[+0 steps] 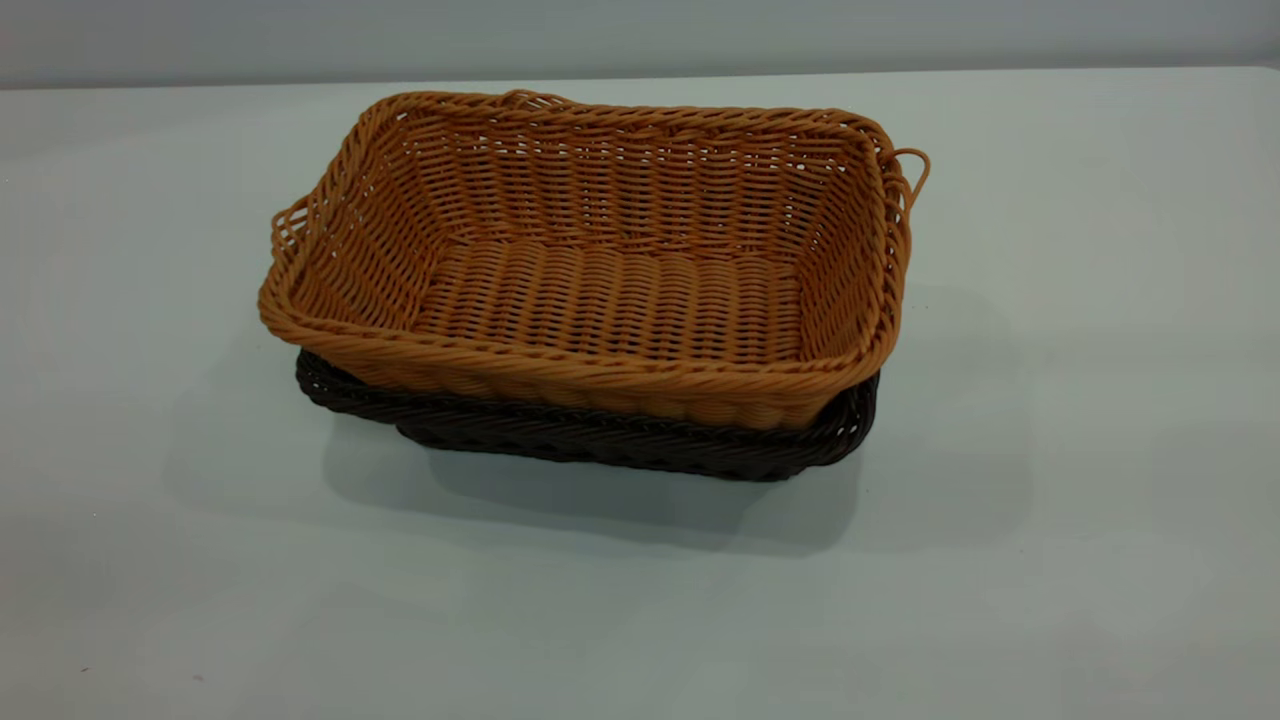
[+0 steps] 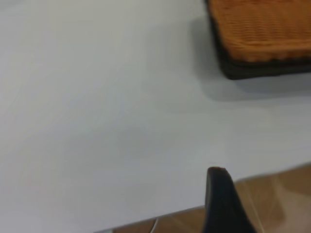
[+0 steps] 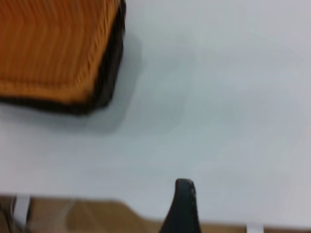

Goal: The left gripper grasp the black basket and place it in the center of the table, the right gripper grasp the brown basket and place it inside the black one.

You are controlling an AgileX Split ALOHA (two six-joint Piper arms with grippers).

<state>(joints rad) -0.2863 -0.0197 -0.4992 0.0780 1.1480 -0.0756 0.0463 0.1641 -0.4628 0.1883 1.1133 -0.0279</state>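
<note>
The brown basket (image 1: 600,260), orange-brown wicker with a braided rim and small loop handles, sits nested inside the black basket (image 1: 620,445), whose dark woven rim and near wall show beneath it. The pair stands upright, empty, near the middle of the pale table (image 1: 1050,500), well apart from its edges.

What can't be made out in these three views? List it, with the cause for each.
- Black basket interior and far wall: exterior view, hidden by the brown basket sitting in it.
- Left gripper: left wrist view, one dark finger shows, the rest cut off by the frame edge; open or shut unknown.
- Right gripper: right wrist view, same.
- Both arms: outside the exterior view.
- Basket weave: blurred in both wrist views.
</note>
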